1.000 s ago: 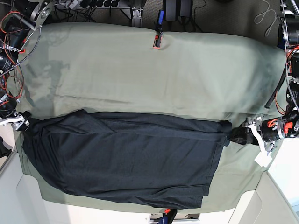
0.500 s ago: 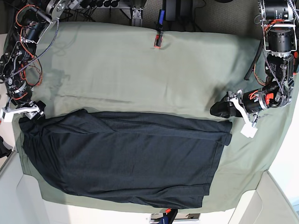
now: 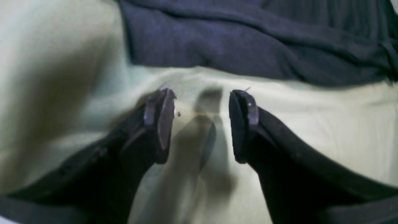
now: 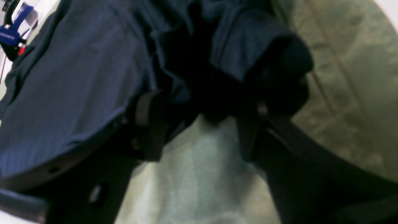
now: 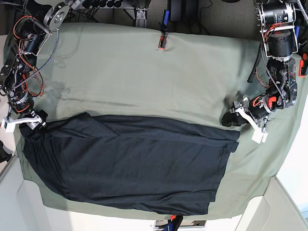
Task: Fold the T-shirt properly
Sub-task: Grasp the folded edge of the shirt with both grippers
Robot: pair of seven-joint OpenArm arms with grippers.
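While the overhead view showed the whole dark T-shirt (image 5: 130, 161) lying folded on the green cloth (image 5: 144, 72) over the table, the wrist views gave details. The left claw (image 3: 199, 121) hung spread and empty just off the knit edge. The right claw (image 4: 199, 124) gaped too, bunched fabric between its fingers, ungripped.

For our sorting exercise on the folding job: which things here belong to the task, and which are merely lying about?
Belongs to the job:
- T-shirt, dark, lying folded
- left gripper, open, over bare cloth beside the shirt
- right gripper, open at the shirt's other end

Just lying about:
- green table cloth
- red and black clip at the far edge
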